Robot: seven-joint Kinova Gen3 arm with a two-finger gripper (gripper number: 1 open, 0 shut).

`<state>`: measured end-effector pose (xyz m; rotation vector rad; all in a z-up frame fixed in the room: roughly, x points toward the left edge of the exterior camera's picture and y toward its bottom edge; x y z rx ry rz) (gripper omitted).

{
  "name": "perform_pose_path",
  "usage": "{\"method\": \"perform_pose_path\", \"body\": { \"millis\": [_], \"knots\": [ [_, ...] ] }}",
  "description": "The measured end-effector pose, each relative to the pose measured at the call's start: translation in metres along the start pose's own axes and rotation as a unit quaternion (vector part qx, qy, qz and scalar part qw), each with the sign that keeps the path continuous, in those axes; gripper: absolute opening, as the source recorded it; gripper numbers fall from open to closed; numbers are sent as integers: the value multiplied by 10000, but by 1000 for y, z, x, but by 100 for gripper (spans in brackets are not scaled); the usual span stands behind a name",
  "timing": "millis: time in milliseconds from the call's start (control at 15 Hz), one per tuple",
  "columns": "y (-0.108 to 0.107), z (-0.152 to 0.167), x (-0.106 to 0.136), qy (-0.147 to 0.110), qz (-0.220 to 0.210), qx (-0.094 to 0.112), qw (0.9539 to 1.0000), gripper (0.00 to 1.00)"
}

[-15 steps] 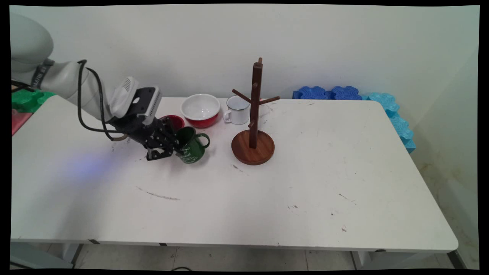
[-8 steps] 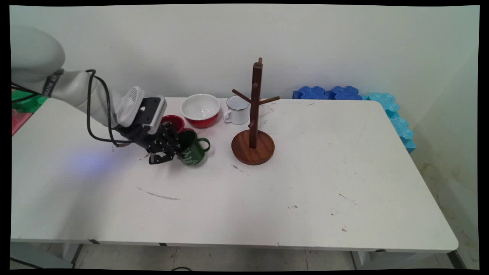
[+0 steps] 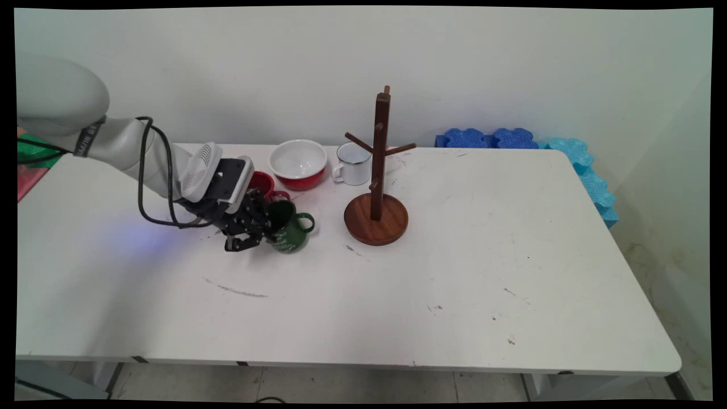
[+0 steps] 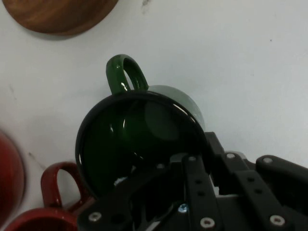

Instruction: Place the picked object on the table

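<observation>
Fingers apparently clamp the green mug's rim, tilting it; its handle points away toward the wooden mug tree

Hand with the green mug clamped by its rim has drifted right and slightly toward the near side of the table over the last second, a small shift. Mug handle now sits a bit closer to the wooden mug tree's base. Arm has swung with it, wrist further over the table. Red mug behind the hand is more exposed now: its handle shows at the hand's far side, where earlier only the rim peeked out. Mug tilt looks about the same.
</observation>
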<state>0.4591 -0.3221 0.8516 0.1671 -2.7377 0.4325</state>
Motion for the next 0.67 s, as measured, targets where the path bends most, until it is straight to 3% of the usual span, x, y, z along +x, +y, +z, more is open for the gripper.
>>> {"method": "perform_pose_path", "body": {
  "millis": [67, 133, 667],
  "knots": [
    [1, 2, 0, -8, 32, 2, 10000, 0],
    [2, 3, 0, -14, 56, 2, 10000, 100],
    [7, 7, 2, 6, 176, -4, 9998, 100]
  ]
}}
